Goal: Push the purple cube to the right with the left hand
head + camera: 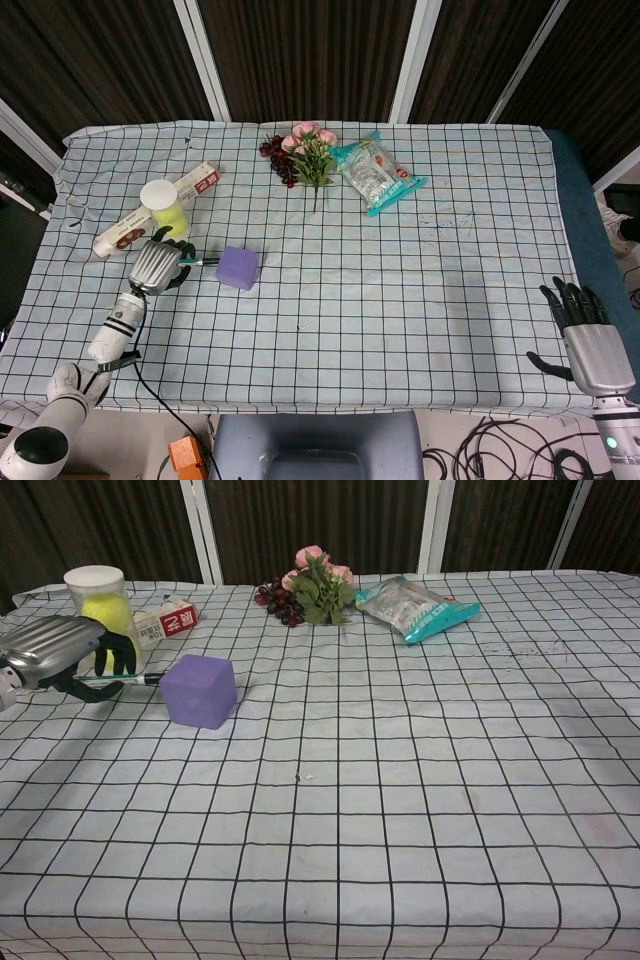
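The purple cube (pixel 238 268) (pixel 199 690) sits on the checked tablecloth, left of centre. My left hand (pixel 156 265) (pixel 60 650) is just left of it, fingers curled around a thin green pen (pixel 203 262) (pixel 115 680). The pen's dark tip points right and meets the cube's left face. My right hand (pixel 585 335) hovers off the table's front right corner with fingers spread and nothing in it; the chest view does not show it.
A clear tube of tennis balls (pixel 165 205) (pixel 100 610) stands right behind my left hand, with a red-and-white box (pixel 198 181) and a biscuit pack (pixel 122 232) beside it. Flowers with grapes (pixel 305 150) and a snack bag (pixel 377 172) lie at the back.
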